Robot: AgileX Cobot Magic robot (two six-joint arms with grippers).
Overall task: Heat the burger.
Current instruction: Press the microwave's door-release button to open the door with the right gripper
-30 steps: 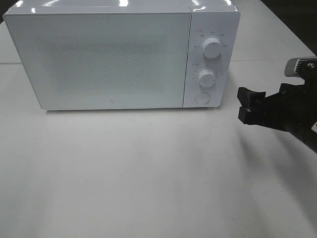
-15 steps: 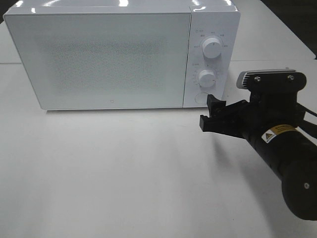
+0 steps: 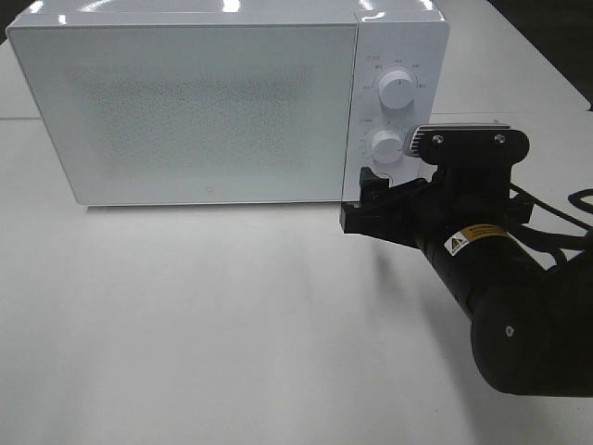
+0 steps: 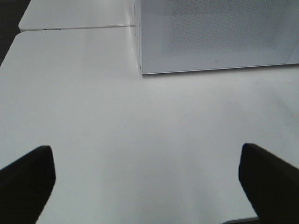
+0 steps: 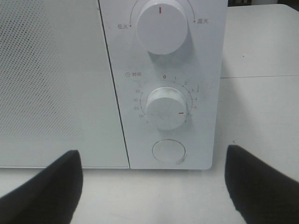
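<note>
The burger is out of view in every frame. A white microwave (image 3: 204, 102) stands at the back of the table with its door shut; the left wrist view shows its lower left corner (image 4: 215, 32). My right gripper (image 3: 361, 199) hovers open just in front of the control panel's lower edge. In the right wrist view the right gripper (image 5: 154, 186) faces the timer knob (image 5: 164, 107) and the round button (image 5: 168, 151) with nothing between its fingers. My left gripper (image 4: 147, 182) stands wide open over bare table, away from the microwave's left front corner.
The panel carries an upper power knob (image 3: 398, 90) above the timer knob (image 3: 386, 146). The white table (image 3: 185, 315) spreads in front of the microwave. A seam between two tabletops (image 4: 74, 28) runs beside the microwave's left side.
My right arm has swung in from the right edge toward the microwave, bringing its open gripper up to the control panel's lower part. The microwave has not moved.
</note>
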